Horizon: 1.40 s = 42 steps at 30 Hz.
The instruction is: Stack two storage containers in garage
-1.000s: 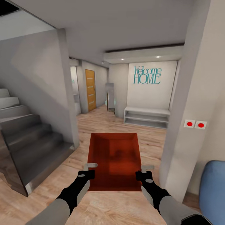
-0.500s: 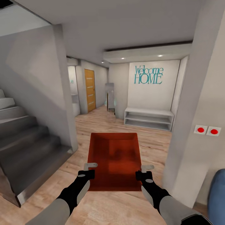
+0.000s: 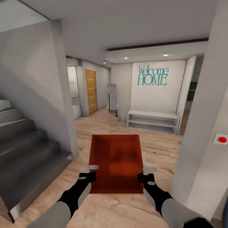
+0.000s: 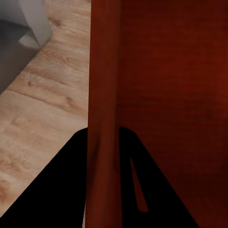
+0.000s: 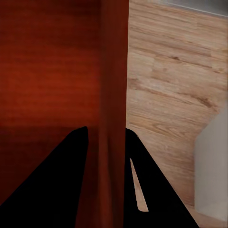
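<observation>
Carrying one orange-red container out in front of the trunk, the robot stands on light wood plank flooring in a hallway, with grey stairs at its left and a pale wall corner close at its right. The left pincer pinches the container's left wall near the close end, and the right pincer pinches the right wall opposite it. Each wrist view has the thin red wall running between the two dark fingers, so both grips look seated on the rim, not under the base.

Only this one container is in sight, held level above the floor and touching nothing else. The garage is not in sight, so I judge the haul to be at an early stage.

Risks from here, as I judge them:
- The grips sit at the near end, so the far end hangs unsupported and could droop or twist out if the base jolts.
- If the arms drift apart or together, a wall could slip from one pincer.
- The right-hand corner stands close; a turn could knock the container or the right arm against it.
- The stair edge at the left narrows the passage likewise.
</observation>
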Tool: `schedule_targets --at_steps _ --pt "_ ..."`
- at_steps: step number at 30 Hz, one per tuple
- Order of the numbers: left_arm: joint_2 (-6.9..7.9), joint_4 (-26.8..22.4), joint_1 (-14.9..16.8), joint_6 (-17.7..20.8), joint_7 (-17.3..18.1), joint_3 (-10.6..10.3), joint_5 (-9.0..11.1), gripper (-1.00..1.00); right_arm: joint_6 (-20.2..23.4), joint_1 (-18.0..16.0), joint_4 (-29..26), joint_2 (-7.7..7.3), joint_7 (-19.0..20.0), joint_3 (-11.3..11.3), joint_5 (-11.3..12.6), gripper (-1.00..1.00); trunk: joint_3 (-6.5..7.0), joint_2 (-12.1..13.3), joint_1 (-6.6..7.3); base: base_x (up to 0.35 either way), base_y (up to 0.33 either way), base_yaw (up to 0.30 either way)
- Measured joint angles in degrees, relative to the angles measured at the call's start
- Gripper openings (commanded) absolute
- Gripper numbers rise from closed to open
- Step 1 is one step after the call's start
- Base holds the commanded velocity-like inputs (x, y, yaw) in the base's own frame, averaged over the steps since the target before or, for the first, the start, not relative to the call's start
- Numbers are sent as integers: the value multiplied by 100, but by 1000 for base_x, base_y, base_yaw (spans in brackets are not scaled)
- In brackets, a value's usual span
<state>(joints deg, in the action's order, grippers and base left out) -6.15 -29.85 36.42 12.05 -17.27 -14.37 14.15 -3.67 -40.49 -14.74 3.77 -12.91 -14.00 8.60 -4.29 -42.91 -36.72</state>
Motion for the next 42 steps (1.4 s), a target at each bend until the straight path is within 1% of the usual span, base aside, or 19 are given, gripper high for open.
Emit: schedule_targets --at_steps 42 --pt "0 4 2 3 -1 -4 6 -100 5 0 1 0 -1 0 -1 -100 0 0 0 326 2 0"
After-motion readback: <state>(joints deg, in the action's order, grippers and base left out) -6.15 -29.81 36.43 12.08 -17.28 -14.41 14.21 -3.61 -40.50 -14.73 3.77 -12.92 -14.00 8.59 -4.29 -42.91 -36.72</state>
